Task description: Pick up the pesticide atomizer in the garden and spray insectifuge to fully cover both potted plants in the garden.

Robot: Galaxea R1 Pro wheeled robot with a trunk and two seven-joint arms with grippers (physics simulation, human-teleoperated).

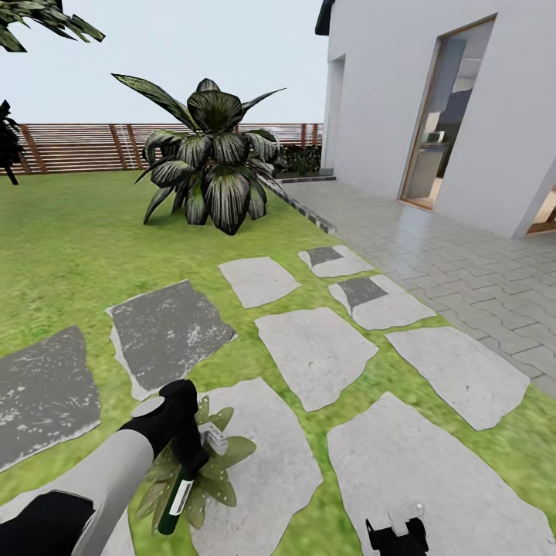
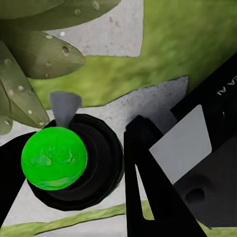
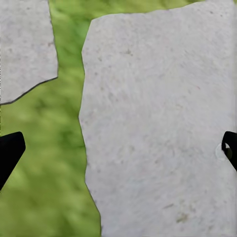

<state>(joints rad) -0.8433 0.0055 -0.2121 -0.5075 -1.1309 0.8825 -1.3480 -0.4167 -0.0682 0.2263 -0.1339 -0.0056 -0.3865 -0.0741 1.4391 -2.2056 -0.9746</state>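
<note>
Gripping the atomizer [image 1: 176, 494], left claw [image 1: 189, 455] hovers over potted plant [image 1: 224, 455].

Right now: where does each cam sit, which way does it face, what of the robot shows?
Head: up high, facing forward-down over lawn, stepping stones, house; left arm holding the atomizer over a potted plant, right gripper at the frame's bottom edge.
Left wrist: by the left gripper, looking along the fingers onto the atomizer's green bottle and plant leaves.
Right wrist: facing down at a stepping stone; open fingertips at the edges.
Head and left wrist share atomizer and plant.
</note>
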